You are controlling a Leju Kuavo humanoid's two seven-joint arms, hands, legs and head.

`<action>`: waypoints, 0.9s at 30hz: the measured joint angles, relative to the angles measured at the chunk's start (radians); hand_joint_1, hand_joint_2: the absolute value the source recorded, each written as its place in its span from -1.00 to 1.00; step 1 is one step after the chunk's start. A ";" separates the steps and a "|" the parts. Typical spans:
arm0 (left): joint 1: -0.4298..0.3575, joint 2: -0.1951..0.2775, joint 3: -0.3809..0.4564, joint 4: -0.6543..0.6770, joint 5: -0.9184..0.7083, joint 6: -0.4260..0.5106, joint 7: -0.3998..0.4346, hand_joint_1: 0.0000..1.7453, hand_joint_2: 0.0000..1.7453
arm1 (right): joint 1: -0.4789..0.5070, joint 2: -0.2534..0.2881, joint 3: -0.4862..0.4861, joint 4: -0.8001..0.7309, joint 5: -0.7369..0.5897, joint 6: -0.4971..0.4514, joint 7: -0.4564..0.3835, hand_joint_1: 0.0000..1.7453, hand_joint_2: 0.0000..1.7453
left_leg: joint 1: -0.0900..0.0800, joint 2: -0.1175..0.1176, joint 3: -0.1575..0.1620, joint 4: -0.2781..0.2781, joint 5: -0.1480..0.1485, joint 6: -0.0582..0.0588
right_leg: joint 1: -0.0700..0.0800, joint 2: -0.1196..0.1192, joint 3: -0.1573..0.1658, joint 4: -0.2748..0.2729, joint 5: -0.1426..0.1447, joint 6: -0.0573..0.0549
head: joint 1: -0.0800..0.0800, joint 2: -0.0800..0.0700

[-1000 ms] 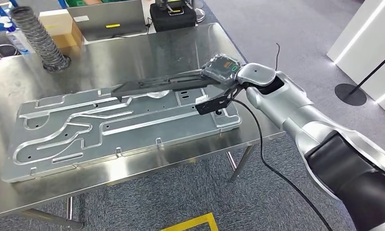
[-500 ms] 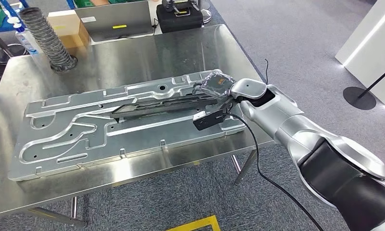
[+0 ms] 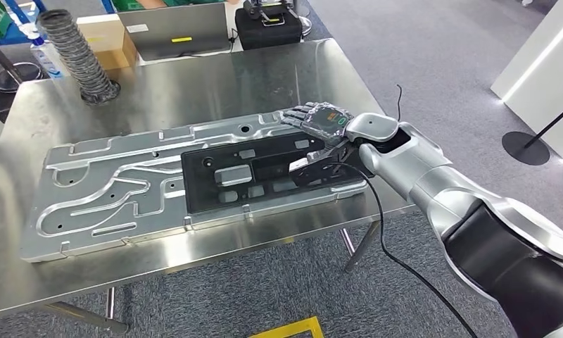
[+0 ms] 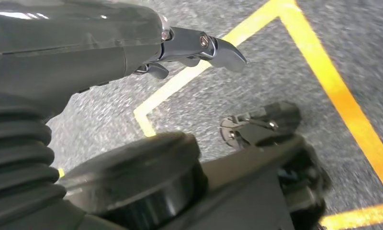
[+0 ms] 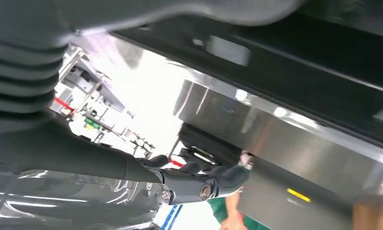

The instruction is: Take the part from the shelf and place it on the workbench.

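Note:
The part [image 3: 264,172] is a long black flat panel with raised blocks and holes. It lies flat on the right half of a large silver grooved plate [image 3: 110,190], which rests on the steel workbench [image 3: 215,84]. My right hand [image 3: 321,127] hovers at the panel's right end with its fingers spread out over the plate's far edge and nothing in its grasp. In the right wrist view the panel [image 5: 299,52] passes as a dark band close to my right hand [image 5: 199,184]. My left hand [image 4: 199,48] hangs over the grey carpet and holds nothing.
A ribbed grey hose [image 3: 74,53], a cardboard box [image 3: 106,35], a grey laptop [image 3: 176,28] and a black case [image 3: 268,24] stand at the bench's far edge. A black cable [image 3: 384,232] trails from my right wrist. Yellow tape [image 3: 293,329] marks the floor.
The panel, held tilted on edge above the plate before, now lies flat on it. My right hand's fingers have opened off it. The camera shifted slightly.

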 joint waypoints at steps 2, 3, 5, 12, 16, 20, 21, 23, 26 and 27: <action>-0.001 0.000 0.009 0.000 0.013 -0.002 0.019 -1.00 -1.00 | 0.000 0.002 0.000 0.005 -0.008 0.004 0.000 -1.00 -1.00 | 0.000 0.000 -0.003 -0.009 0.011 0.016 | -0.004 0.001 -0.012 0.031 -0.034 0.007 | 0.000 0.000; -0.001 0.000 0.014 0.000 0.017 -0.003 0.024 -1.00 -1.00 | 0.000 0.005 0.000 0.008 -0.011 0.006 0.000 -1.00 -1.00 | 0.001 0.001 -0.006 -0.012 0.017 0.022 | -0.005 0.003 -0.027 0.075 -0.071 0.008 | 0.000 0.000; -0.001 0.000 0.021 0.000 0.021 -0.006 0.028 -1.00 -1.00 | 0.002 0.012 0.000 0.015 -0.017 0.010 0.000 -1.00 -1.00 | -0.003 0.001 -0.018 -0.012 0.026 0.029 | -0.005 0.005 -0.070 0.205 -0.149 0.009 | 0.000 0.000; 0.000 -0.001 0.032 0.000 0.026 -0.014 0.033 -1.00 -1.00 | -0.009 0.024 -0.009 0.032 -0.044 0.003 0.013 -1.00 -1.00 | -0.013 -0.001 -0.057 -0.011 0.066 0.022 | 0.012 0.004 0.089 0.016 -0.090 -0.014 | 0.000 0.000; 0.001 -0.001 0.039 0.000 0.027 -0.017 0.033 -1.00 -1.00 | -0.032 0.025 -0.023 0.036 -0.059 -0.013 0.021 -1.00 -1.00 | -0.011 0.000 -0.064 -0.016 0.083 -0.001 | 0.017 0.002 0.089 -0.019 -0.064 -0.028 | 0.000 0.000; 0.002 -0.001 0.045 0.000 0.027 -0.018 0.034 -1.00 -1.00 | -0.054 0.020 -0.043 0.037 -0.068 -0.030 0.035 -1.00 -1.00 | -0.004 0.003 -0.121 0.162 -0.081 -0.021 | 0.010 -0.003 0.048 -0.030 -0.017 -0.045 | 0.000 0.000; 0.002 -0.001 0.046 0.000 0.028 -0.018 0.034 -1.00 -1.00 | -0.058 0.017 -0.049 0.037 -0.071 -0.034 0.039 -1.00 -1.00 | -0.001 0.005 -0.133 0.228 -0.115 -0.025 | 0.010 -0.003 0.034 -0.029 -0.007 -0.044 | 0.000 0.000; 0.002 0.000 0.048 0.000 0.029 -0.018 0.034 -1.00 -1.00 | -0.067 0.013 -0.064 0.037 -0.075 -0.039 0.043 -1.00 -1.00 | 0.004 0.007 -0.119 0.286 -0.114 -0.032 | 0.010 -0.001 0.007 -0.027 0.015 -0.040 | 0.000 0.000; 0.000 0.000 0.049 0.000 0.028 -0.018 0.035 -1.00 -1.00 | -0.088 0.013 -0.088 0.037 -0.079 -0.041 0.045 -1.00 -1.00 | 0.012 0.008 0.016 0.135 -0.064 -0.036 | 0.008 0.005 -0.030 -0.018 0.039 -0.028 | 0.000 0.000; -0.001 0.000 0.049 0.000 0.027 -0.018 0.036 -1.00 -1.00 | -0.098 0.012 -0.097 0.037 -0.080 -0.041 0.045 -1.00 -1.00 | 0.010 0.007 0.060 0.070 -0.068 -0.032 | 0.008 0.007 -0.040 -0.013 0.046 -0.022 | 0.000 0.000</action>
